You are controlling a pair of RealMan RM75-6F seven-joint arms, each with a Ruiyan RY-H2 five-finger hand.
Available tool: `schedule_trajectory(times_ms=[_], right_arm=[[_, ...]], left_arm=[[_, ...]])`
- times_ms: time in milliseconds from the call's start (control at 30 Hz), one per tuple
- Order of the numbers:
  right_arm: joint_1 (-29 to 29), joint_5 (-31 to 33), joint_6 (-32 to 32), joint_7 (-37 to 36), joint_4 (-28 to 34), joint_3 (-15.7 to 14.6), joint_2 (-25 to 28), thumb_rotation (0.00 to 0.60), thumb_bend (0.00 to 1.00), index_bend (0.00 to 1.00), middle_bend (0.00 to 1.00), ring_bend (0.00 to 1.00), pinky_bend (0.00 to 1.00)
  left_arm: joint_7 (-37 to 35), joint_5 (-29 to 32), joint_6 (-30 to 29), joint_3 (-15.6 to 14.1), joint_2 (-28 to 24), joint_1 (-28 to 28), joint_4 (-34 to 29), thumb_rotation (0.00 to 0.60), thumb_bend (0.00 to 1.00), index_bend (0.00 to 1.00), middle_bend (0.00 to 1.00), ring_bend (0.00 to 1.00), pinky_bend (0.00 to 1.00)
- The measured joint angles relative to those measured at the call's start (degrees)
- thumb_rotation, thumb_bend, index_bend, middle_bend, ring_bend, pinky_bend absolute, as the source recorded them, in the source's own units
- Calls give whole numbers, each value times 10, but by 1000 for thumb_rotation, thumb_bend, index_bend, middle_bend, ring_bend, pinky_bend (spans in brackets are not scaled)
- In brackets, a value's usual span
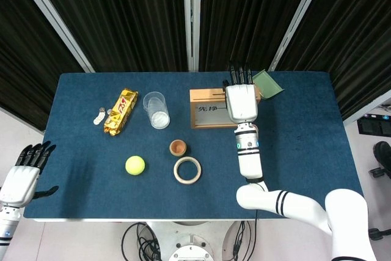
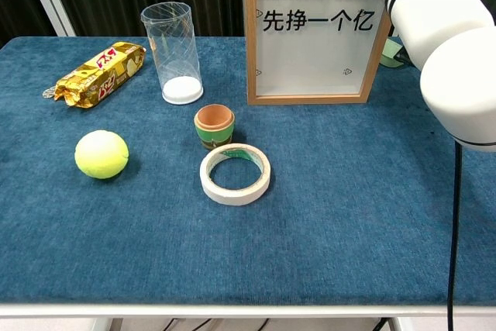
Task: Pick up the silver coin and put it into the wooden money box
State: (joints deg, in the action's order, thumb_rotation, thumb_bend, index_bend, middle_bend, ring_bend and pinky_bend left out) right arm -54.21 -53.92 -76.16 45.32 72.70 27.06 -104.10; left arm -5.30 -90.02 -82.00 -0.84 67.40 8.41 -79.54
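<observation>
hovering over the top of the wooden money box, the right hand lies palm down with its dark fingertips reaching past the box's back edge near the slot. whether it pinches anything i cannot tell: the palm covers what is under it, and the chest view crops the hand at the top edge. the silver coin shows in neither view, so it is either hidden beneath that hand or already inside the box. my judgement is that the drop step is in hand. the next move calls for lining the coin's edge up with the narrow slot and letting go cleanly. the left hand hangs off the table's near left corner, fingers apart, holding nothing.
</observation>
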Motion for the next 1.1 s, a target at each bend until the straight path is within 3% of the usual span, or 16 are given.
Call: schedule_trajectory(times_ms=[100,200,433,633,733,867,967,1100], right_arm=[[1,-4,0,-8,2,-1,3,600,382,90,48,0,0],[3,-9,-1,-16,6,-2,7,600,378,8,45,0,0],[12,-20,-12,-29,25,-4,18,600,376,0,44,0,0],[54,-59,-50,-54,101,-28,57,600,362,0,28,0,0],[98,-89,-79,-63,169,-62,100,600,347,0,11,0,0],[190,-139,-123,-87,270,-150,186,600,256,0,0,0,0],[262,-177,-149,-131,300,-225,249,600,201,0,0,0,0],[347,-220,-187,-213,295,-290,301,600,185,0,0,0,0]], left_arm=[[1,-1,0,0,0,1,-1,600,92,15,0,0,0],[3,-1,1,0,-1,1,-3,600,92,15,0,0,0],[4,-1,-2,0,-2,0,-8,600,92,16,0,0,0],[3,2,-5,3,-2,-1,-7,600,93,15,0,0,0],[3,4,-8,5,0,-2,-6,600,92,16,0,0,0],[8,3,-13,7,1,-2,-8,600,91,16,0,0,0],[17,3,-15,8,2,-2,-12,600,92,16,0,0,0],[32,7,-18,13,1,-3,-20,600,92,15,0,0,0]])
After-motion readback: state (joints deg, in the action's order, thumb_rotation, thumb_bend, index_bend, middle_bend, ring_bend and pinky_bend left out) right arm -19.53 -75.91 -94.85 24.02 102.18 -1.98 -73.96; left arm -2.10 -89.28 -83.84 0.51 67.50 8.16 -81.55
